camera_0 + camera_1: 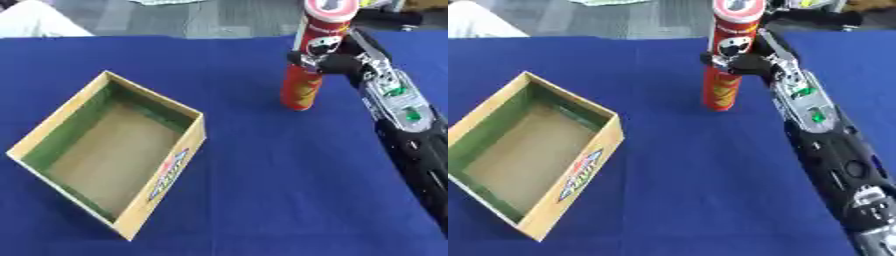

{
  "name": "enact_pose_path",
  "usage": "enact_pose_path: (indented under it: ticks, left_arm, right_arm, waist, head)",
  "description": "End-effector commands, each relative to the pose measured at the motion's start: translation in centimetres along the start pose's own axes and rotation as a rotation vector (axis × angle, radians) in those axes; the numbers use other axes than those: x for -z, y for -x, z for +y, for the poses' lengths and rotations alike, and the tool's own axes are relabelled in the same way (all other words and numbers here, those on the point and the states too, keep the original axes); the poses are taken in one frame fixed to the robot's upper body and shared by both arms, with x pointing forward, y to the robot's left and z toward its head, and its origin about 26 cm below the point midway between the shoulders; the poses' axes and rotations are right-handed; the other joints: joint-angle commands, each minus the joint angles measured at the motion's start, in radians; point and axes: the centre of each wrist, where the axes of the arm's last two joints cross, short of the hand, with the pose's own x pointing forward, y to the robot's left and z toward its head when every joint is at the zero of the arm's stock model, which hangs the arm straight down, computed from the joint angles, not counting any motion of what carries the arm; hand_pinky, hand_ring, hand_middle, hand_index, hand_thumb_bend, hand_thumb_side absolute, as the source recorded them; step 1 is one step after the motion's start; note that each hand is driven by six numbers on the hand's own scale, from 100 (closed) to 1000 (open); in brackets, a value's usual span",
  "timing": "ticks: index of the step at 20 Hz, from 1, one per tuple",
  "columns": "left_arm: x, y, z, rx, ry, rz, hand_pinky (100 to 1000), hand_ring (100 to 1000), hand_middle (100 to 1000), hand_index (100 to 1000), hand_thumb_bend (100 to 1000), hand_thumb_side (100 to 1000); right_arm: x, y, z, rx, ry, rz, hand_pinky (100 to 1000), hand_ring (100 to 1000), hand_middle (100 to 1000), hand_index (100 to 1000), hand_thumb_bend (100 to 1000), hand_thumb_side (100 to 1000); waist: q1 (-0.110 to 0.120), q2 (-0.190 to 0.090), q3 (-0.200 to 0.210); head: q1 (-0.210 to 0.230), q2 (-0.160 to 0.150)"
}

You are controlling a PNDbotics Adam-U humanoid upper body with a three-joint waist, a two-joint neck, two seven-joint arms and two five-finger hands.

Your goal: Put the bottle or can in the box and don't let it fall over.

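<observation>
No legible text: can (308, 70) label and box (171, 172) side logo blurred.

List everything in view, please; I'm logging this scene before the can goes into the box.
can: one, red tall tube with a pale lid, upright on the cloth, far right of centre.
box: one, tan wood with green inner walls, open top, nothing in it, left side.
tablecloth: one, dark blue, covering the table.
white object: one, far left corner, cannot tell what.
right hand: one, black, fingers curled round the can's middle.
right arm: one, black and silver, entering from the right.
</observation>
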Motion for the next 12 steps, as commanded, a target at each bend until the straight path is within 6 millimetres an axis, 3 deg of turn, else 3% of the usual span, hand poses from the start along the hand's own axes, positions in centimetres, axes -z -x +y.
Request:
enact_pose_path:
  ticks: [1, 8, 12]
  left_arm:
    - [0.4, -0.83, 0.19, 0.014, 0.006, -0.029, 737, 946, 893, 853, 491, 916]
    - [0.4, -0.84, 0.21, 0.013, 0.004, -0.03, 737, 944, 893, 853, 491, 915]
    - [0.39, -0.84, 0.26, 0.014, 0.002, -0.03, 737, 942, 894, 854, 489, 915]
  right_arm:
    - [0.37, -1.05, -0.55, 0.006, 0.025, -0.021, 919, 1000, 1000, 624, 546, 141]
    - [0.3, -1.13, -0.54, 0.048, 0.071, -0.008, 914, 1000, 1000, 466, 341, 110]
    - [0.0, -1.17, -0.75, 0.067, 0.072, -0.01, 912, 1000, 1000, 421, 288, 100]
  waist:
    - [0.001, -0.012, 0.003]
    - [0.0, -0.012, 0.003]
    - [0.001, -0.012, 0.002]
  head:
    - [0.002, -0.011]
    - [0.004, -0.014]
    - [0.005, -0.014]
